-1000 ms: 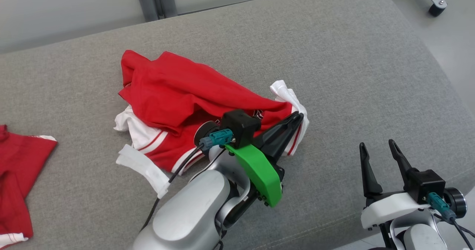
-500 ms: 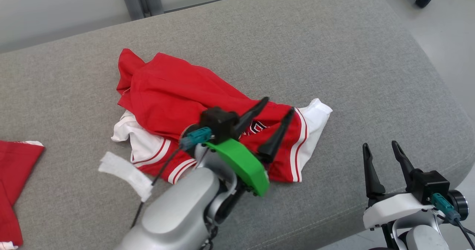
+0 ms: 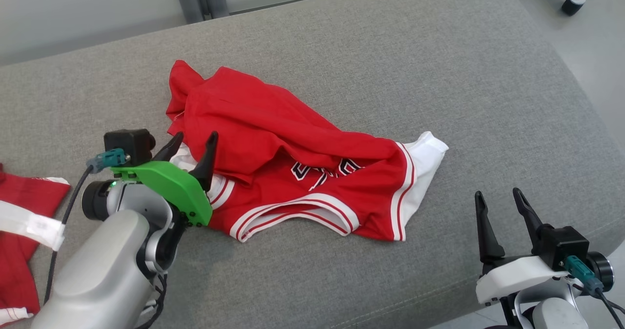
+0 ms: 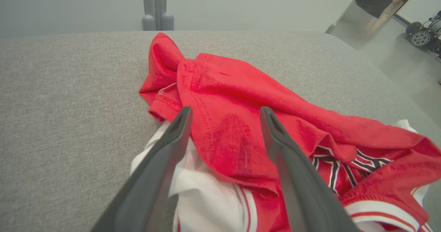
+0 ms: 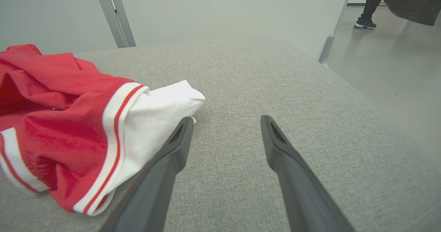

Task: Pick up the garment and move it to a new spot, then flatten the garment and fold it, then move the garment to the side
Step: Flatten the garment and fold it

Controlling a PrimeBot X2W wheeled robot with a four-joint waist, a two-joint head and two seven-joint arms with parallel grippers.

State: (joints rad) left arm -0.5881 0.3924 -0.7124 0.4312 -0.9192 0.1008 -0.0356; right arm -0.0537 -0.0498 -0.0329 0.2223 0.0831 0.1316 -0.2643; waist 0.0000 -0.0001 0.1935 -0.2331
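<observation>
**A:** Garment point(image 3: 293, 138) first: what does it lie on?

**B:** It lies on the grey cushion point(image 3: 390, 51), the biggest thing in the head view. The garment is a red jersey with white trim and dark lettering, spread crumpled across the cushion's middle. One red end is bunched toward the far side, and a white corner points to the robot's right.

**A:** Any other cloth?

**B:** A second red piece point(image 3: 24, 197) sits at the cushion's left edge, well apart from the jersey. A white strip point(image 3: 29, 224) crosses it.

**A:** And the left hand point(image 3: 195, 136)?

**B:** Its fingers are spread and hold nothing. It is at the jersey's left end. In its wrist view the two fingers straddle a red fold beside the white underlayer. Whether they touch the cloth cannot be told.

**A:** The right hand point(image 3: 497, 193)?

**B:** It is also spread and empty, over the cushion's near edge. It is close to the white corner but apart from it.

**A:** Anything smaller?

**B:** A person's foot point(image 5: 365, 23) is on the floor far off in the right wrist view.
</observation>
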